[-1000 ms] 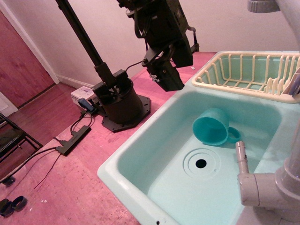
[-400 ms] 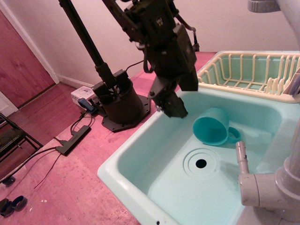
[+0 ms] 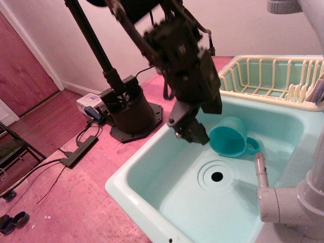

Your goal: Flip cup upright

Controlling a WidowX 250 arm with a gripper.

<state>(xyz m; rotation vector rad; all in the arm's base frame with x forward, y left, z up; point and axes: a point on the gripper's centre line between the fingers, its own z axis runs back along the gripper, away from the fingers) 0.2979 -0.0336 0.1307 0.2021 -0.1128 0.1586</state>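
The teal cup lies on its side on the floor of the pale aqua sink basin. Its open mouth faces the front left and its loop handle points right. My black gripper hangs inside the basin just left of the cup's mouth, close to its rim. I cannot tell whether it touches the cup. The fingers show as one dark mass from the side, so open or shut is not clear. Nothing is held.
The round drain is in the basin floor in front of the cup. A grey faucet spout juts in from the right. A cream dish rack stands behind the sink. The arm's base stands on the pink counter at left.
The gripper has come down and to the right, from above the counter behind the sink into the basin beside the cup. The cup has not moved.
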